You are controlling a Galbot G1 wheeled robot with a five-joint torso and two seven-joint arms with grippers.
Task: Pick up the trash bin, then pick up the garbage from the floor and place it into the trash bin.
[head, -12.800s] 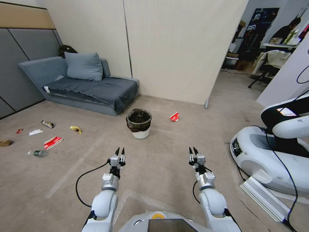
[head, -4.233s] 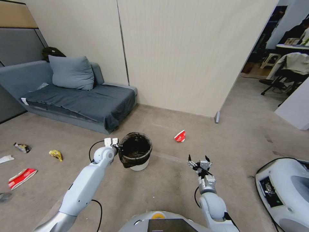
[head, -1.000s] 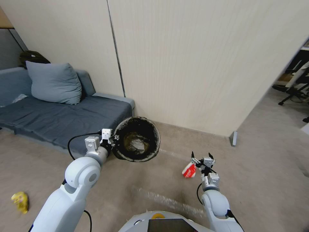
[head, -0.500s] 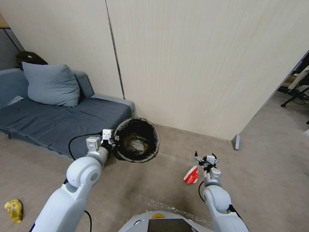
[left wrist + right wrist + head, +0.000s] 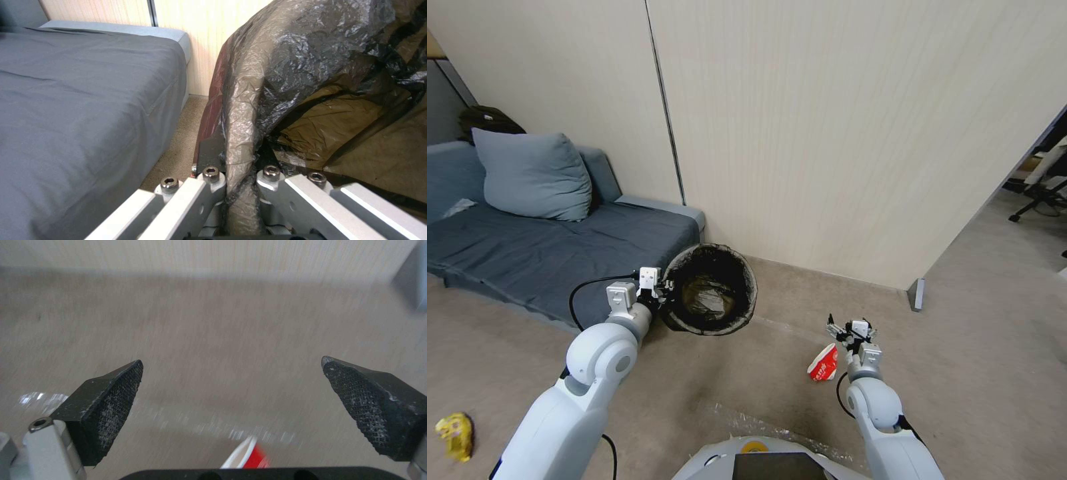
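My left gripper (image 5: 662,293) holds the trash bin (image 5: 712,290) off the floor, tipped so its black-lined mouth faces me. In the left wrist view the fingers (image 5: 209,186) pinch the liner-covered rim (image 5: 242,133) between them. A red-and-white paper carton (image 5: 823,363), one piece of the garbage, lies on the floor just left of my right gripper (image 5: 851,329). That gripper (image 5: 231,400) hovers open above the floor, and the carton's (image 5: 247,456) edge peeks in below its fingertips. A yellow snack wrapper (image 5: 455,433) lies at the far left.
A grey sofa (image 5: 554,253) with a cushion (image 5: 534,177) stands left of the bin. A beige partition wall (image 5: 840,133) runs close behind. Its end post (image 5: 917,295) stands to the right, with open floor and an office chair (image 5: 1037,190) beyond.
Over the earlier frames my left gripper took the bin off the floor and the base drove forward. In the last second the view shifted slightly and my right gripper drew nearer the carton.
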